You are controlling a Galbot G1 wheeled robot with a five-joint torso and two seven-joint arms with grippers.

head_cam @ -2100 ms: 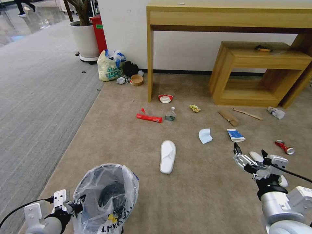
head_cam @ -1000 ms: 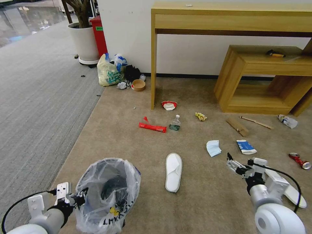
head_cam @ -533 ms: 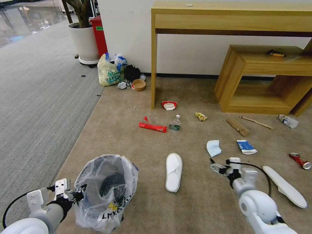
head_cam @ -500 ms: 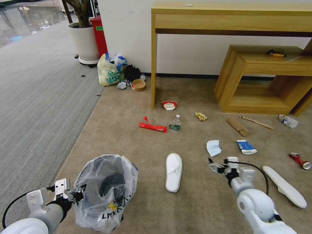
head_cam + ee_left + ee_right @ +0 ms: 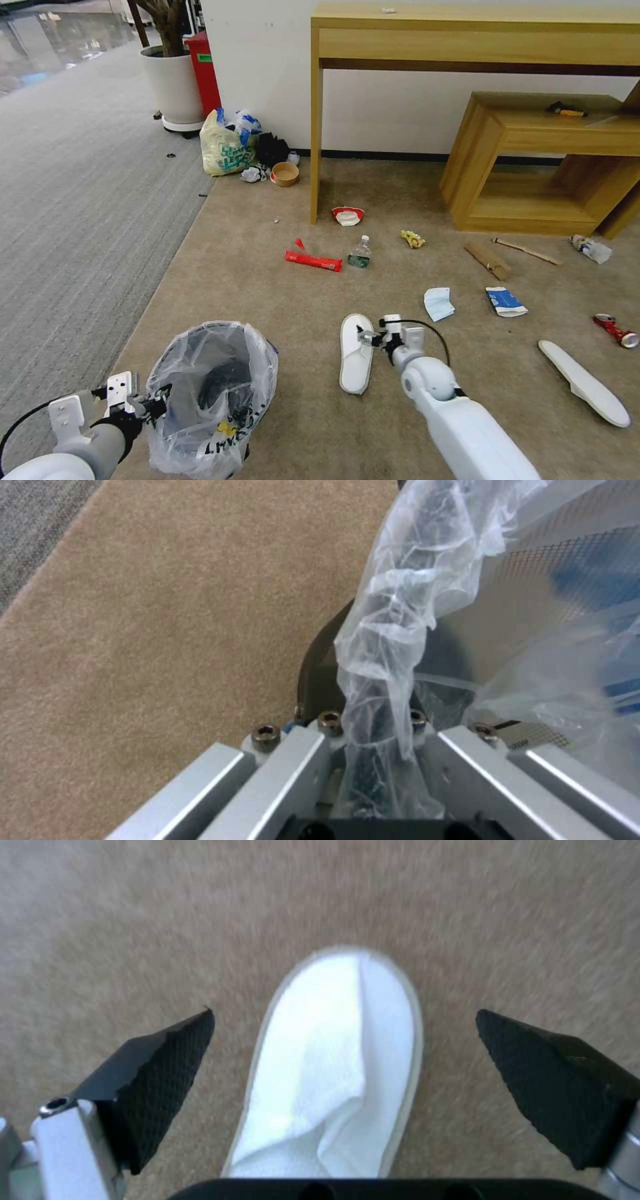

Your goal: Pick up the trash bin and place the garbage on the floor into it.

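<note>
The black trash bin (image 5: pixel 210 393), lined with a crinkly clear bag, hangs at the lower left of the head view. My left gripper (image 5: pixel 152 407) is shut on its rim and bag, which the left wrist view shows pinched in the left gripper (image 5: pixel 370 740). A white slipper (image 5: pixel 355 357) lies on the beige floor (image 5: pixel 280 320). My right gripper (image 5: pixel 367 335) hovers open just above its toe end. In the right wrist view the slipper (image 5: pixel 327 1080) lies between the spread fingers of the right gripper (image 5: pixel 343 1015), untouched. Other garbage: red wrapper (image 5: pixel 313 260), bottle (image 5: pixel 359 253), blue mask (image 5: pixel 439 303), carton (image 5: pixel 505 301), second slipper (image 5: pixel 583 383), red can (image 5: pixel 617 330).
A wooden desk (image 5: pixel 467 40) and a low wooden shelf (image 5: pixel 533 167) stand against the far wall. A yellowish tied bag (image 5: pixel 223 150) and a white plant pot (image 5: pixel 173 87) sit at the back left. Grey ribbed carpet (image 5: pixel 80 200) runs along the left.
My right arm has swung left, from beside the second slipper to over the first slipper. The left gripper still holds the bin, which sits slightly lower in the view.
</note>
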